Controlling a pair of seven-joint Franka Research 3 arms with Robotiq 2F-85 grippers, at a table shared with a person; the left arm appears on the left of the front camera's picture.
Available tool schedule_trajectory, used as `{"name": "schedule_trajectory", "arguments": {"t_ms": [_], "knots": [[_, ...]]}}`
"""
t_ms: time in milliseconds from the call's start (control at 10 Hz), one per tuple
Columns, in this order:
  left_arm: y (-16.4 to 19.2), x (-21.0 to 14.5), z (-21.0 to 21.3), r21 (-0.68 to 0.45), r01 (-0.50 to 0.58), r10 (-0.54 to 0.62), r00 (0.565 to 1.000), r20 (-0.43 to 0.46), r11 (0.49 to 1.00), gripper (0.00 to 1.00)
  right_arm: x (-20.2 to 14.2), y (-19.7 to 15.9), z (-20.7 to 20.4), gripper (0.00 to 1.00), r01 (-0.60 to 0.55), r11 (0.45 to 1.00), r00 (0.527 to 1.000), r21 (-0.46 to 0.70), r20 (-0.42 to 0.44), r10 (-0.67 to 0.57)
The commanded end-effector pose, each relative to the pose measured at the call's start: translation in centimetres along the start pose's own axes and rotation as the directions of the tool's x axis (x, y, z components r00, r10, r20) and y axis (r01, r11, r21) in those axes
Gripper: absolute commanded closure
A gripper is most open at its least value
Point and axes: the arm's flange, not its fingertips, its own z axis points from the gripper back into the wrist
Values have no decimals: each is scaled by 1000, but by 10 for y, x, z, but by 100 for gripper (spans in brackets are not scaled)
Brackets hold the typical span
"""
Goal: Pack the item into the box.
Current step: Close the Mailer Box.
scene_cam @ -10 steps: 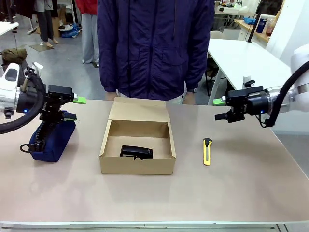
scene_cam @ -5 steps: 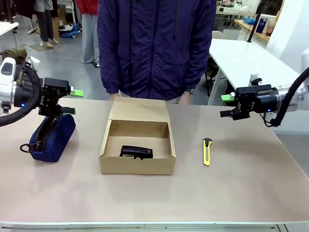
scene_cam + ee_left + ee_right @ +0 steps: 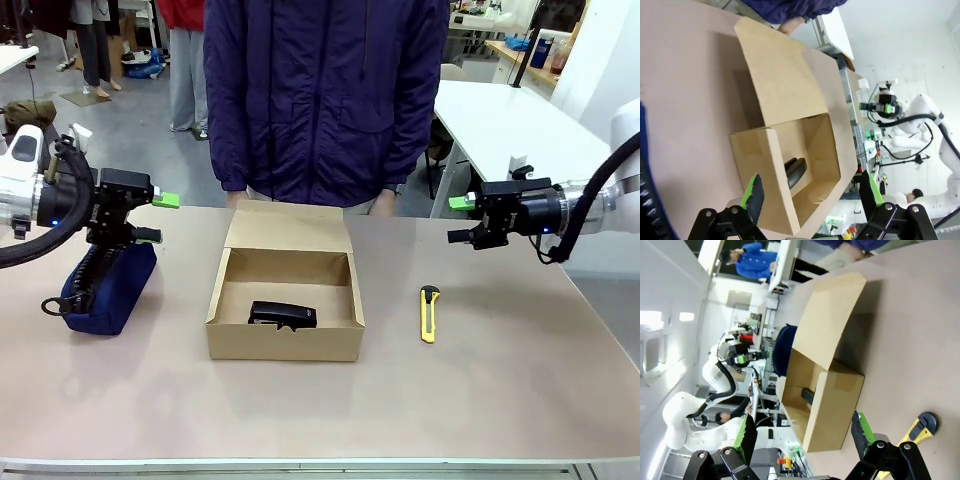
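Item place: lying flat on the floor of the box (image 3: 285,343), toward 6 o'clock and close to the front wall, long side running 9 to 3; named here the item (image 3: 283,316).
Box state: open, lid flap (image 3: 290,228) leaning back at 12 o'clock toward the person (image 3: 325,100).
Left gripper (image 3: 158,220): jaws spread wide, nothing between them, aloft at 9 o'clock of the box, above the navy pouch (image 3: 105,285).
Right gripper (image 3: 456,221): likewise spread and empty, aloft at about 2 o'clock of the box, past the utility knife (image 3: 429,313) at 3 o'clock.
Weight: probably light, judging by the small oblong body; unlikely to strain either arm.
Stiffness: likely rigid; if hinged like a stapler, possibly some give in the top arm under a squeeze from above and below.
Surface: dark, smooth-looking casing, probably a little slick against the green pads; not fragile by appearance.
Where to hold: best across the narrow width at mid-length, pads at 12 and 6, coming straight down.
Caution: little room at 6 o'clock between casing and front wall; a pad there likely to scrape cardboard or shove the carton.
Progress: packing seemingly done as to placement, lid not yet closed.
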Motion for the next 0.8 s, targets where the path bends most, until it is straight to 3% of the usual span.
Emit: {"name": "schedule_trajectory", "arguments": {"t_ms": [0,300,600,700], "knots": [[3,12,-23,-56,52,-54,998,-35,997,0,18,1,-26,0,11,1000,1000,0,13,-11],[7,35,-75,-18,36,-38,994,-107,999,0,41,2,-76,0,34,999,998,-40,-51,-36],[25,50,-111,170,-20,43,990,-132,985,0,60,-2,-133,0,71,988,988,-137,-127,-88],[31,52,-121,184,-33,63,985,-159,982,0,64,-4,-148,0,82,987,980,-141,-166,-105]]}}
